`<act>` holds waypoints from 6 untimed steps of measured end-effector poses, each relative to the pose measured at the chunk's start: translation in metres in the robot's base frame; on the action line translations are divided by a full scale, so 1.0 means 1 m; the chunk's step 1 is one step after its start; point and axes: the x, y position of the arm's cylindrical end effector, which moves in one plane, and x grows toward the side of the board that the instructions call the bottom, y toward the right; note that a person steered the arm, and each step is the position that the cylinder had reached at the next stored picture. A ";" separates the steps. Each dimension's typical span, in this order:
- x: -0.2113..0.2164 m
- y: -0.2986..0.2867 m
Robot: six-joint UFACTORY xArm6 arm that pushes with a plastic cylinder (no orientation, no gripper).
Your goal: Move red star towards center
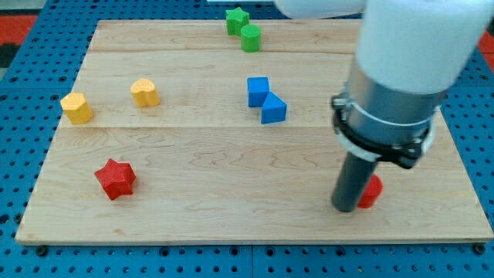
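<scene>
While the red star point(115, 178) sits near the table's point(231, 224) lower left corner in the view, the task looks not yet begun: the star is well apart from the middle of the table. My tip point(345, 208) rests at the view's lower right, just beside a small red block point(371, 191) whose shape I cannot make out behind the rod. As end effector I have only this rod, so nothing opens or closes and nothing is held.

What remains, as I judge it, is the whole job: crossing to the star's far left side and pushing it rightward and a little upward. Open wood lies between the star and the centre. The two yellow blocks point(76, 107) point(144, 92) sit above the star, the blue pair point(258, 91) point(273, 109) near centre top, the green pair point(237, 19) point(250, 37) at the top edge. The star lies close to the left and bottom edges, so room behind it is tight.
</scene>
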 end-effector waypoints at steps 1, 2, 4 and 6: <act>0.002 -0.046; 0.013 -0.151; -0.003 -0.387; -0.030 -0.298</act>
